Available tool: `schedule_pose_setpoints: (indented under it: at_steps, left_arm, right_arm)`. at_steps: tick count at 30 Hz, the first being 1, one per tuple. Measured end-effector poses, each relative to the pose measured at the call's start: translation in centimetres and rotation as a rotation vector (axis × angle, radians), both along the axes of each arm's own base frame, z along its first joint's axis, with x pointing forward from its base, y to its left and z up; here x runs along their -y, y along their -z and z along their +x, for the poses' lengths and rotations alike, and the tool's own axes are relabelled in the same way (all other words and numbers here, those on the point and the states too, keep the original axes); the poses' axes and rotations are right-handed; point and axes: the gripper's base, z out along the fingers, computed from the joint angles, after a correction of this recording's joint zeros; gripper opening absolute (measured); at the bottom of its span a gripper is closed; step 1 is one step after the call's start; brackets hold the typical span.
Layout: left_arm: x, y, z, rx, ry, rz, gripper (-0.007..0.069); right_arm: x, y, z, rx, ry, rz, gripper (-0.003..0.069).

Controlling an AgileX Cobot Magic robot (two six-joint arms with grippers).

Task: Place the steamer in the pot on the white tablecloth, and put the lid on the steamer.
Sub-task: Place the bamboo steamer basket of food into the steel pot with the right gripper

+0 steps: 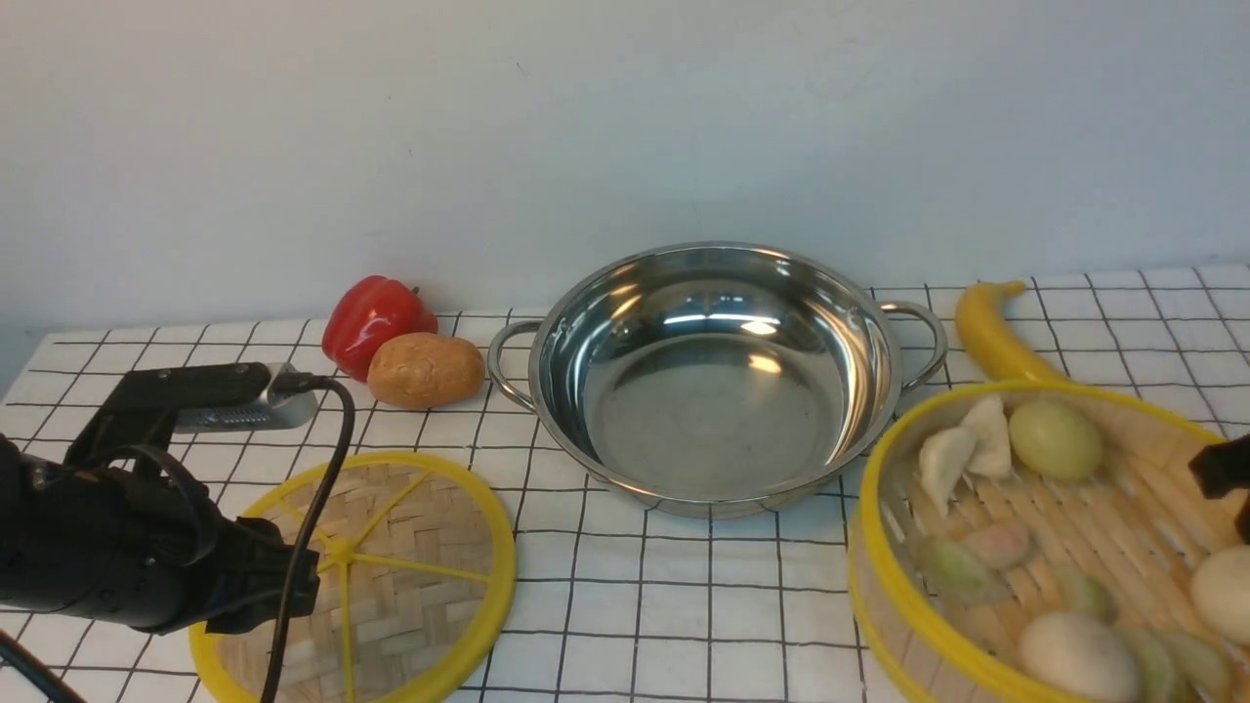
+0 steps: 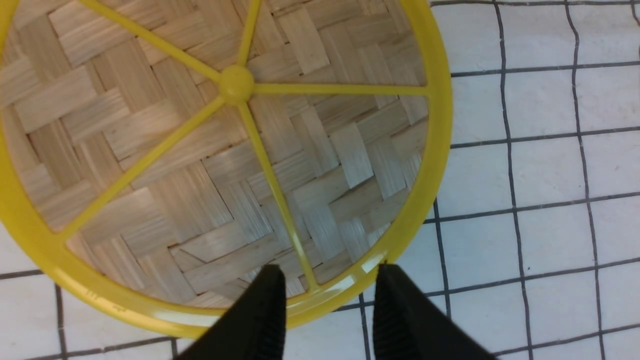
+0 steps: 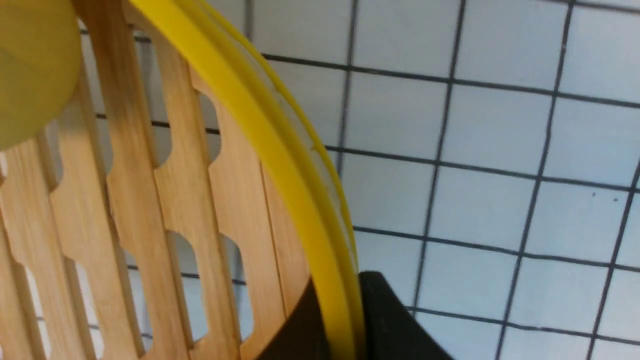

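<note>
The shiny steel pot point(image 1: 718, 381) stands empty in the middle of the white tablecloth point(image 1: 684, 605). To its front right is the steamer point(image 1: 1035, 547), a yellow-rimmed slatted basket with food in it. My right gripper point(image 3: 345, 300) is shut on the steamer's yellow rim point(image 3: 280, 150), one finger inside the wall and one outside. The flat woven lid point(image 1: 391, 576) lies at the front left. My left gripper point(image 2: 327, 272) is open, its two black fingers point(image 2: 265, 310) above the lid's rim point(image 2: 435, 125), not yet around it.
A red bell pepper point(image 1: 371, 322) and a brown potato point(image 1: 426, 369) lie left of the pot near the back wall. A yellow banana point(image 1: 991, 332) lies behind the steamer. Dumplings point(image 1: 962, 449) and round buns point(image 1: 1055, 439) fill the steamer.
</note>
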Motion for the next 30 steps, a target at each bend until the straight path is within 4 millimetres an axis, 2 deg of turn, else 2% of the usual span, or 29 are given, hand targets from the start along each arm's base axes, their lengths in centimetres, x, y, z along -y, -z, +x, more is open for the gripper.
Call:
schedule_pose_setpoints:
  at_steps: [3,4,6,7,10,13,14,18,20,25,30]
  left_arm:
    - [0.0,0.0,0.0,0.000,0.000,0.000,0.0243]
    - [0.0,0.0,0.0,0.000,0.000,0.000,0.0243]
    - [0.0,0.0,0.0,0.000,0.000,0.000,0.0243]
    - [0.0,0.0,0.0,0.000,0.000,0.000,0.0243]
    - [0.0,0.0,0.0,-0.001,0.000,0.000,0.0243]
    - [0.0,0.0,0.0,-0.001,0.000,0.000,0.0243]
    - [0.0,0.0,0.0,-0.001,0.000,0.000,0.0243]
    - [0.0,0.0,0.0,-0.001,0.000,0.000,0.0243]
    - [0.0,0.0,0.0,-0.001,0.000,0.000,0.0243]
    - [0.0,0.0,0.0,-0.004,0.002,-0.001,0.0243]
    - [0.0,0.0,0.0,-0.004,0.001,-0.002,0.0243]
  right_arm:
    - [-1.4,-3.2,0.8,0.105,-0.038,0.025,0.0055]
    - [-1.5,-3.4,0.9,0.111,-0.041,0.026,0.0055]
    - [-3.6,-5.6,2.7,0.183,-0.081,0.044,0.0055]
    - [-3.8,-5.6,3.0,0.182,-0.085,0.045,0.0055]
    - [-8.1,-6.9,6.8,0.205,-0.159,0.062,0.0055]
    - [-11.1,-5.9,10.1,0.170,-0.193,0.050,0.0055]
    - [-11.5,-5.7,10.6,0.167,-0.195,0.052,0.0055]
    - [-15.3,-3.7,16.3,0.207,-0.217,0.054,0.0055]
    - [-16.4,-2.2,18.3,0.213,-0.221,0.057,0.0055]
    - [-17.5,-0.2,20.6,0.228,-0.213,0.064,0.0055]
    - [-17.5,1.3,21.3,0.212,-0.208,0.037,0.0055]
